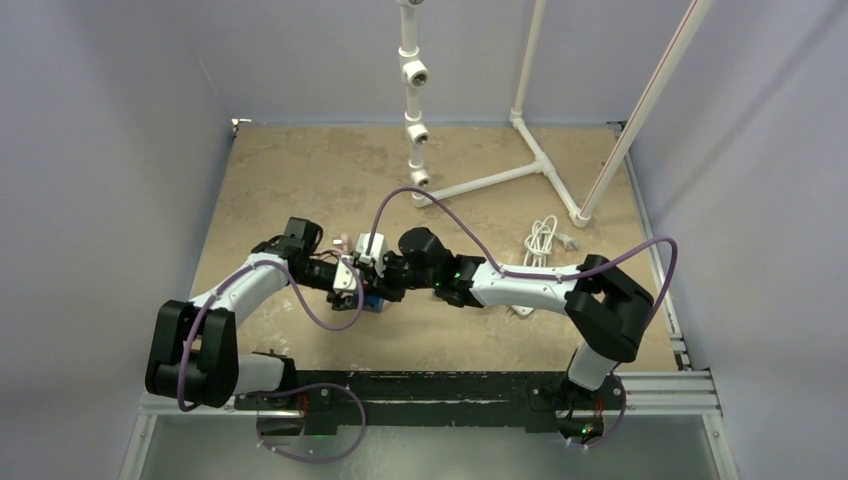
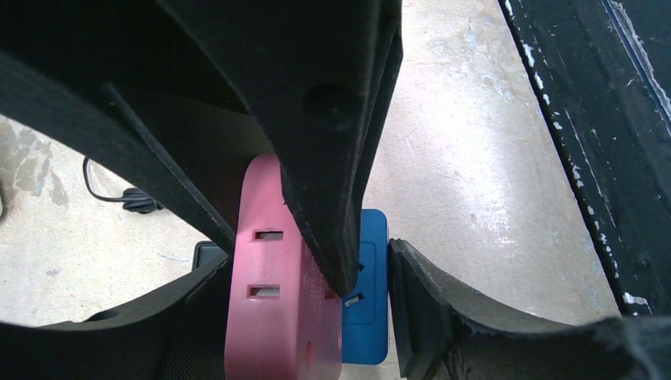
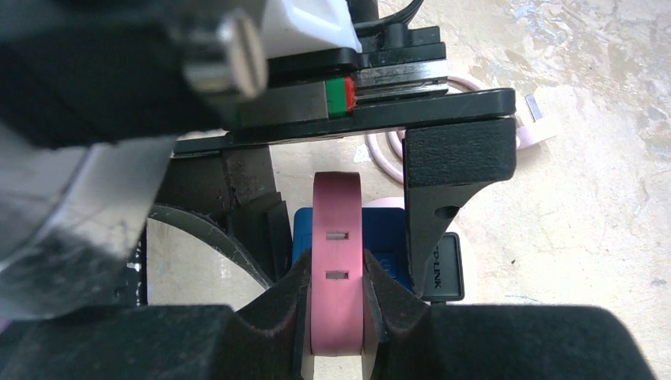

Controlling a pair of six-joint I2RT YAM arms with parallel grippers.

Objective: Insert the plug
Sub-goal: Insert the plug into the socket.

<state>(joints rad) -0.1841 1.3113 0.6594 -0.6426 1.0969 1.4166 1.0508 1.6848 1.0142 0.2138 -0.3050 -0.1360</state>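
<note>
My right gripper (image 3: 336, 265) is shut on a pink plug block (image 3: 336, 309), held edge-on with two slots facing the camera. Behind it is a blue block (image 3: 388, 237). My left gripper (image 2: 309, 255) straddles the blue block (image 2: 368, 317), with a finger close against each side. The pink block (image 2: 273, 324) sits pressed beside the blue one, and a small metal prong shows between them. In the top view both grippers (image 1: 368, 283) meet at the table's middle, with the blue block (image 1: 373, 301) just below them.
A black TP-Link adapter (image 3: 448, 269) lies on the table behind the blue block. A coiled white cable (image 1: 541, 240) lies at right. A white pipe frame (image 1: 540, 165) stands at the back. A pale pink cable (image 3: 380, 154) lies beyond the grippers.
</note>
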